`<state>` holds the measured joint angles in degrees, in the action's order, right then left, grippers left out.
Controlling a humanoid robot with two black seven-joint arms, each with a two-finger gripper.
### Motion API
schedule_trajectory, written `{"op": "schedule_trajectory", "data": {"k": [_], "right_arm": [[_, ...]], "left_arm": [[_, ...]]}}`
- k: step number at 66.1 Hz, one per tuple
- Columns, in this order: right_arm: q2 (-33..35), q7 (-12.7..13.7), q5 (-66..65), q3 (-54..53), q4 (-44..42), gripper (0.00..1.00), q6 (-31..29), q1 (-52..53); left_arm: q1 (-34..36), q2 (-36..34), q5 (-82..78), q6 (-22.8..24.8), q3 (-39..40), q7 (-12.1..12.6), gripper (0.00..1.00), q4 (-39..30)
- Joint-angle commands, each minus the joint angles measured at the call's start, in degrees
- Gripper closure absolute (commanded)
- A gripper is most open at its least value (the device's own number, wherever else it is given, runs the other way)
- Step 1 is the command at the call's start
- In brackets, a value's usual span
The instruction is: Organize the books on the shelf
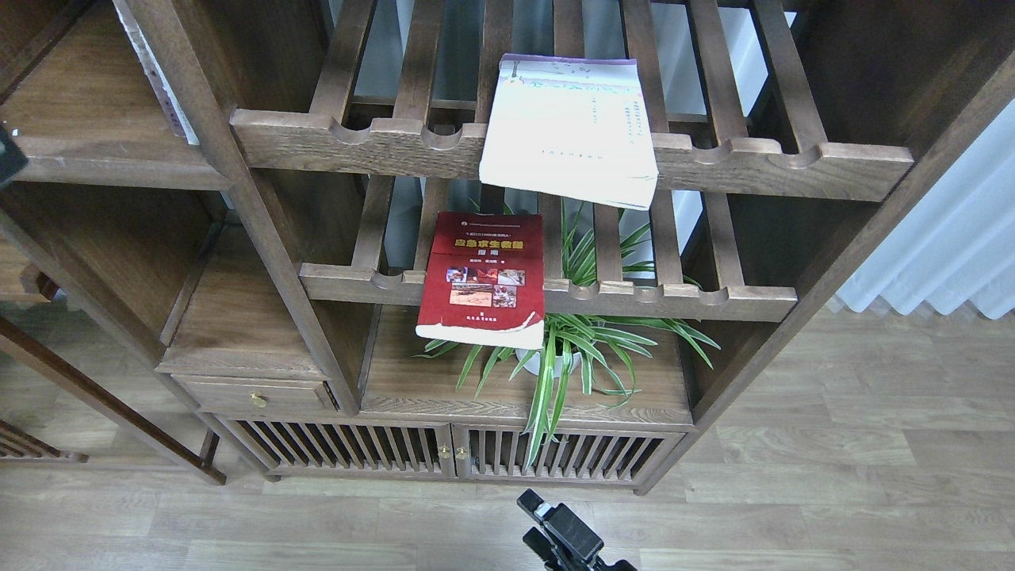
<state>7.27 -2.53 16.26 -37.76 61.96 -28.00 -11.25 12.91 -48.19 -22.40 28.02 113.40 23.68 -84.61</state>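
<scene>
The cream-white book with a purple top edge point(569, 127) lies on the upper slatted rack and overhangs its front rail. The red book with a yellow title point(484, 277) lies on the lower slatted rack, also overhanging. The solid dark-brown shelf point(103, 151) is at the upper left. A small dark corner point(6, 155) shows at the left edge over that shelf's front; I cannot tell whether it is the black-grey book. My left gripper is out of view. My right gripper point(547, 519) is low at the bottom centre, dark and end-on, away from the books.
A spider plant in a white pot point(567, 349) stands on the board under the red book. A thin pale book point(162, 87) leans upright against the post on the upper left shelf. A slatted cabinet point(452, 452) is at the bottom, a white curtain point(944, 238) at the right.
</scene>
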Motion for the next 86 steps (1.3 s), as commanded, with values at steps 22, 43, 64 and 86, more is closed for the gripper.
{"op": "schedule_trajectory", "data": {"k": [22,43,64,86], "right_arm": [[-0.2,-0.1,0.1,0.0,0.0,0.01,0.0,-0.1],[-0.2,-0.2,0.2,-0.3,0.0,0.01,0.0,-0.3],[-0.3,-0.3,0.3,-0.3,0.0,0.01,0.0,-0.3],[-0.3,-0.3,0.5,-0.6,0.0,0.01,0.0,-0.3]], "left_arm": [[26.3,11.3,-20.8,0.0,-9.0,-0.2,0.96,7.2],[31.7,12.5,-21.2,0.0,-15.6,-1.2,0.96,10.2],[40.2,12.9,-21.2,0.0,-22.4,-5.6,0.96,20.6],[44.0,14.1,-21.2,0.0,-31.2,-10.9,0.95,23.7]]}}
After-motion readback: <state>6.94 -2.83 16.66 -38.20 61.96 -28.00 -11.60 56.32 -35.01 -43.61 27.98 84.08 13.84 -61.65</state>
